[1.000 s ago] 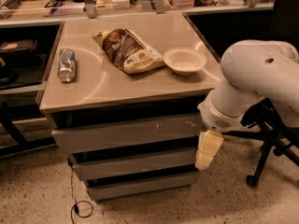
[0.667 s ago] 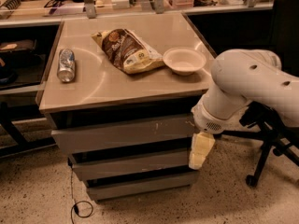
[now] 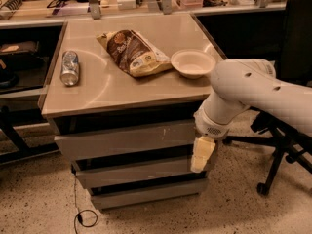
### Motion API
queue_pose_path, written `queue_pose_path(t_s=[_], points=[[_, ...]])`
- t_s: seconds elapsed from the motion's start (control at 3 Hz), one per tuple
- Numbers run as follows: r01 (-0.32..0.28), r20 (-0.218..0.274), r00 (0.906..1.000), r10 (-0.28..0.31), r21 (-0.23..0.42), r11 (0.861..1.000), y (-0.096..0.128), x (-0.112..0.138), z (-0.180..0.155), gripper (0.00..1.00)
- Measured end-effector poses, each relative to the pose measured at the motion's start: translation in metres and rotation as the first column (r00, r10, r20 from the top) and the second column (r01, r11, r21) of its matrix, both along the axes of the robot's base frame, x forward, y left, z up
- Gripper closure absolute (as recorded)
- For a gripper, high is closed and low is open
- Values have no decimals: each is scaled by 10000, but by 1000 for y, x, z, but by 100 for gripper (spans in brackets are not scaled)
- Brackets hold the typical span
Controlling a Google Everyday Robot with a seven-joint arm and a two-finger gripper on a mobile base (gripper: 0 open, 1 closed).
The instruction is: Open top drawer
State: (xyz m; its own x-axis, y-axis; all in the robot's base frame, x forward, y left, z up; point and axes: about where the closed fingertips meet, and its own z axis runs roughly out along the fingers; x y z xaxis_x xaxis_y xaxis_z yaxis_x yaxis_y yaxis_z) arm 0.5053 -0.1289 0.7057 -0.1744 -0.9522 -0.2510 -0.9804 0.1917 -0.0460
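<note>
gripper [image 3: 202, 154] hangs at the right end of the top drawer [image 3: 122, 141], by its lower edge; we can't tell its state. drawer front looks shut. approach step, we judge. next: catch the front's edge & pull outward.

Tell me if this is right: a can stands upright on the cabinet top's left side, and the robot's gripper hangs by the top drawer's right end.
Only the can is wrong: the camera view shows it lying on its side, on the cabinet top's left; the gripper hangs by the top drawer's right end.
</note>
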Motion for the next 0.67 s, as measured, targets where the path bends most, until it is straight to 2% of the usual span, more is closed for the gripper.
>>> queue_pose_path(t_s=[0.67], points=[[-132, 169, 9998, 133, -77, 9999, 5, 29, -21, 0]])
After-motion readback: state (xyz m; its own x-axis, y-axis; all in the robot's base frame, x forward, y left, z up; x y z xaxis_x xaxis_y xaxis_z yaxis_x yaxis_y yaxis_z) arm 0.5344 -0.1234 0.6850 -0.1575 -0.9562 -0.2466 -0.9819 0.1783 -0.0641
